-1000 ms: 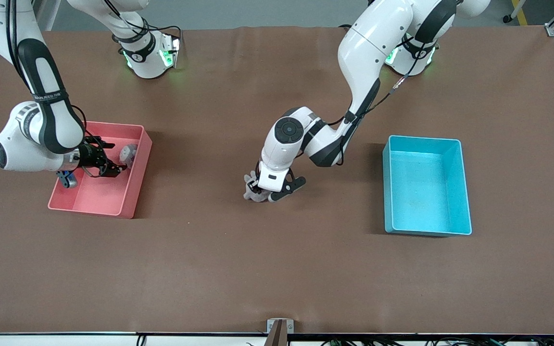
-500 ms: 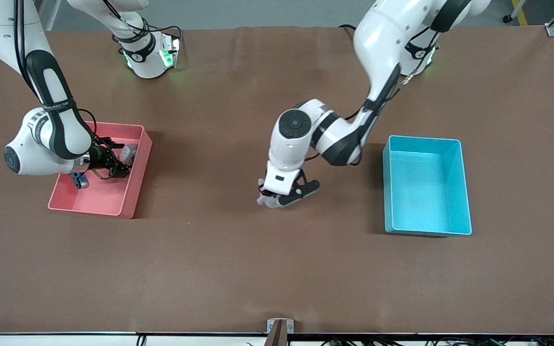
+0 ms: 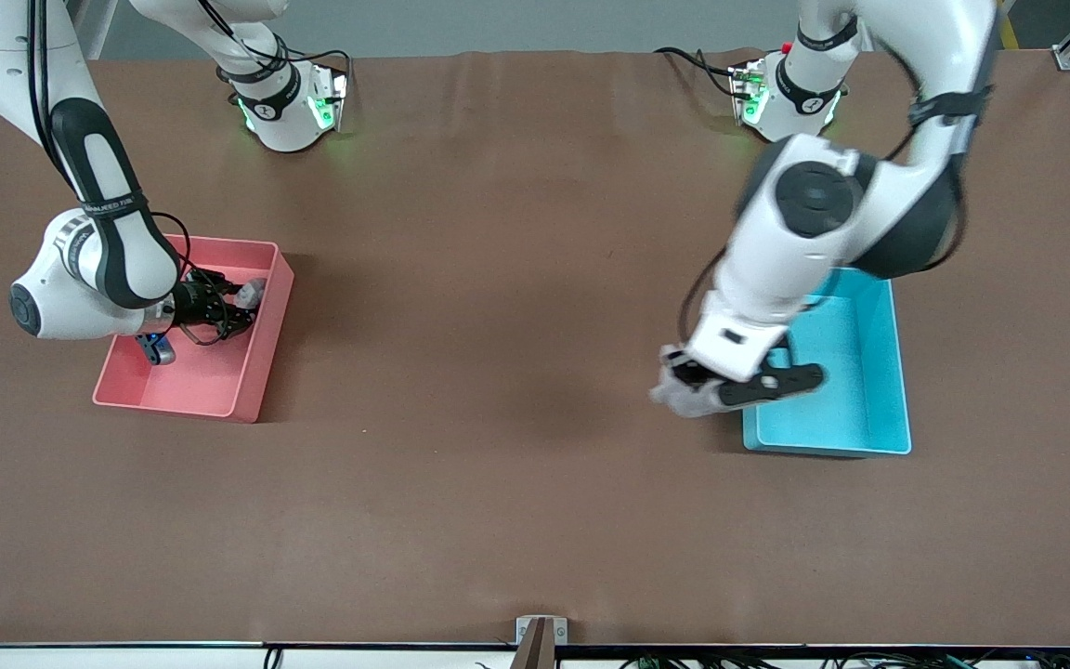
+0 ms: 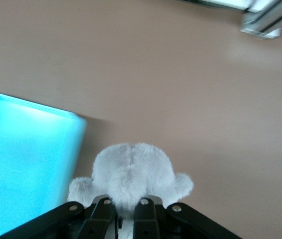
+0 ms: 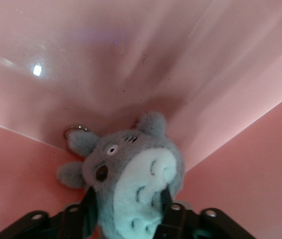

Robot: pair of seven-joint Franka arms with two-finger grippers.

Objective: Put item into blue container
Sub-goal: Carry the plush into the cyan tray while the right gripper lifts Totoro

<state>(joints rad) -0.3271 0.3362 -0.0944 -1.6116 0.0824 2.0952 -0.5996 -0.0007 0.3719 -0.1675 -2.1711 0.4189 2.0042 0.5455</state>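
I see the right gripper (image 3: 230, 311) inside the pink plastic bin (image 3: 256, 372), closing on a grey-and-white plush toy (image 5: 131, 186); its face shows only at the wrist. The left gripper (image 3: 730, 388) pinches a pale grey fluffy plush (image 4: 131, 177) over the table beside the light cyan-blue rectangular bin (image 3: 855, 423).

My left claw (image 3: 689, 395) hangs over bare counter (image 3: 516, 483) just beside the blue container (image 3: 879, 409), whose upright wall stands between it and the open, unfilled inside. My right claw (image 3: 240, 307) sits low inside the pink bin (image 3: 219, 395), hemmed by its corner walls.
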